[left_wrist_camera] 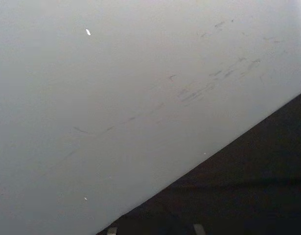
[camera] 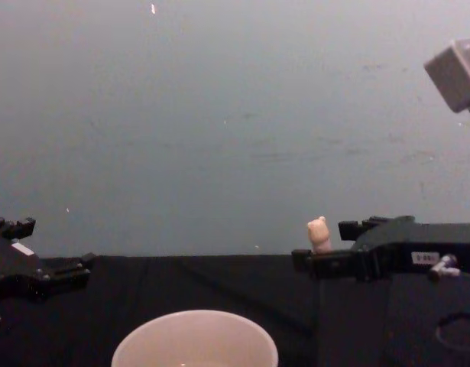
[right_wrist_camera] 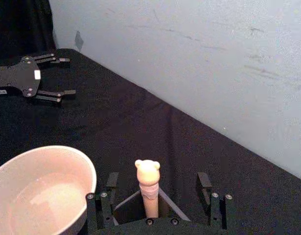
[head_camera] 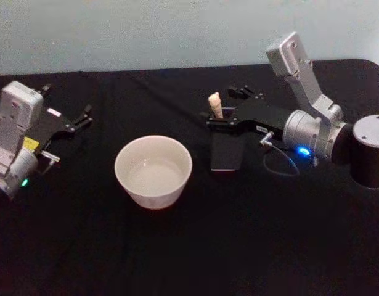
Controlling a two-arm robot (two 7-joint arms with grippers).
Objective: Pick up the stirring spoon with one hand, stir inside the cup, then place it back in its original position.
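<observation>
Stirring spoon (right_wrist_camera: pixel 147 185): stands upright in the dark square holder (head_camera: pixel 226 154), bear head above its rim, just right of the cup
Cup (head_camera: pixel 153 196): sits mid-table on the black table (head_camera: pixel 84 246), nearer than the holder
Right gripper (right_wrist_camera: pixel 157 180): reaches in from the right over the holder, jaws apart on either side of the spoon's handle, clear of it
Left gripper (head_camera: pixel 67 105): parked at the far left, jaws spread, holding nothing

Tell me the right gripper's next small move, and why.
Probably close the right gripper on the stirring spoon: its open jaws straddle the bear-head handle, which stands upright in the dark holder, and are not yet touching it. The left gripper lies parked, open, at the left.
</observation>
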